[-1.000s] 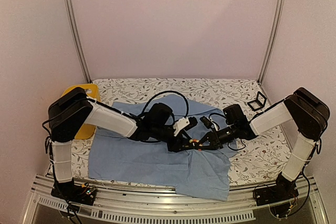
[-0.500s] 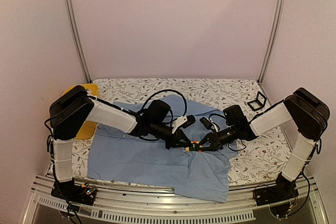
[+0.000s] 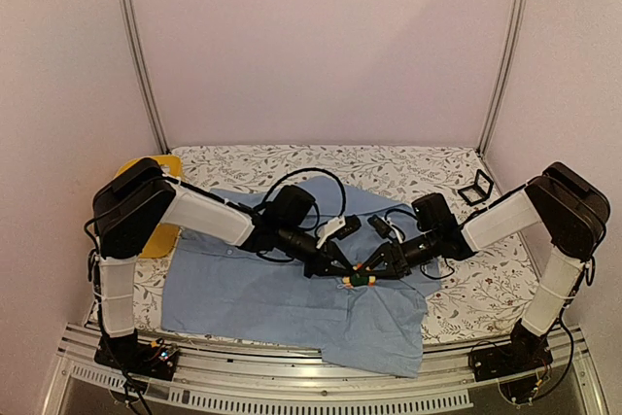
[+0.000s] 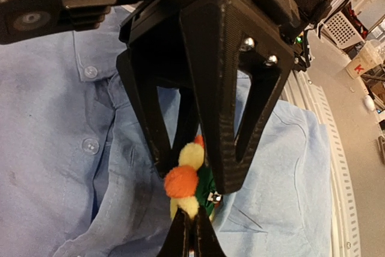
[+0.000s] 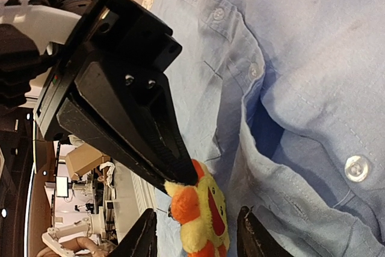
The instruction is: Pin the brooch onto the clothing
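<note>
A small flower brooch (image 3: 361, 276), with yellow and orange petals and a green back, sits just below the middle of the top view, low over the front of the shirt (image 3: 262, 298). Whether it touches the cloth cannot be told. In the left wrist view the brooch (image 4: 183, 180) is in the lower centre. The left gripper (image 4: 191, 233) rises from the bottom edge with its fingers pressed together and appears to pinch the brooch's lower edge. The right gripper (image 4: 194, 179) reaches down from the top of that frame, its fingers spread to either side of the flower and not clamping it. The right wrist view agrees. The brooch (image 5: 201, 212) lies at the bottom between the right gripper's (image 5: 198, 233) parted fingers, and the left gripper (image 5: 180, 176) slants in from the upper left, its closed tip on the petals. The shirt's (image 5: 313, 58) buttoned front edge runs along the right. In the top view the left gripper (image 3: 340, 261) and right gripper (image 3: 374, 264) meet nose to nose over the blue cloth, spread on a floral table (image 3: 389, 167). The step in hand looks like holding the brooch over the shirt front; it is not yet pinned. The next move likely calls for the left gripper to keep a firm pinch while the pin is brought to the fabric, with the right gripper free to steady the cloth.
</note>
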Action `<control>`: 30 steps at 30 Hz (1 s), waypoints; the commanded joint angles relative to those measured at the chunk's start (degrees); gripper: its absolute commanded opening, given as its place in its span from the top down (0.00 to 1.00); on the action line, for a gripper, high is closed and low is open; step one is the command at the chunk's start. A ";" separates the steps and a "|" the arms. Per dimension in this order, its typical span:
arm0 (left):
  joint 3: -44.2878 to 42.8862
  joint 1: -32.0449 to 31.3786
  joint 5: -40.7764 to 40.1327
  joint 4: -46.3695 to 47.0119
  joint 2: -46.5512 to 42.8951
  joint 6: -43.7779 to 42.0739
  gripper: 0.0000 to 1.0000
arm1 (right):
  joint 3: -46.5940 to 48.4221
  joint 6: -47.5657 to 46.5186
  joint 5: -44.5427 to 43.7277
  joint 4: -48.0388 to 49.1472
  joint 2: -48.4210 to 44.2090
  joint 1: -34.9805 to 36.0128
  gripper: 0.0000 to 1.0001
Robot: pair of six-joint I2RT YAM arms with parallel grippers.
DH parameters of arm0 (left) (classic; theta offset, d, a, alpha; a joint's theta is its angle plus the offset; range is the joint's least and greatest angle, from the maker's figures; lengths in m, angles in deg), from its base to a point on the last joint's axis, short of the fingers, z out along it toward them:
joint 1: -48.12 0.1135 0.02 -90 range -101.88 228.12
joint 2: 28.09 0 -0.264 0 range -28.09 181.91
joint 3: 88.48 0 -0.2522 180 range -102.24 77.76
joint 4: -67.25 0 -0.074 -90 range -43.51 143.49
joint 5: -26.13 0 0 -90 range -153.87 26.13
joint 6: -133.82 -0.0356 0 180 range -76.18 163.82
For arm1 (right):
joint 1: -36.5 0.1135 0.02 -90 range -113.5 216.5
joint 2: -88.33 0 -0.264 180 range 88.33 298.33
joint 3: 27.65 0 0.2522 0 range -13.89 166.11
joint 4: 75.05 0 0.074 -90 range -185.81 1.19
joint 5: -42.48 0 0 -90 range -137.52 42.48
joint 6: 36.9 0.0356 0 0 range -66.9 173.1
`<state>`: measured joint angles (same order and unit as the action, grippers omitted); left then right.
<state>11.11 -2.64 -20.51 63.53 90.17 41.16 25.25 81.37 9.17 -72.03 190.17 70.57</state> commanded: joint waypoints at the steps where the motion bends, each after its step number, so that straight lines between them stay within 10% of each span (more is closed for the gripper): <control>1: -0.58 0.78 2.80 -0.38 1.01 0.77 1.00 | 1.27 -1.34 -0.09 0.41 -1.89 -0.52 0.53; 16: -0.57 1.52 2.88 -0.11 0.70 2.30 1.00 | -12.24 -16.36 -33.29 11.72 -18.85 6.26 0.16; 30: -1.47 1.54 3.05 -0.70 1.35 2.50 1.00 | -23.17 -35.51 -36.37 29.30 -14.66 13.55 0.14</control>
<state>11.09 -1.88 -18.42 63.40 90.26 43.46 0.42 50.99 -23.88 -48.45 172.47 82.63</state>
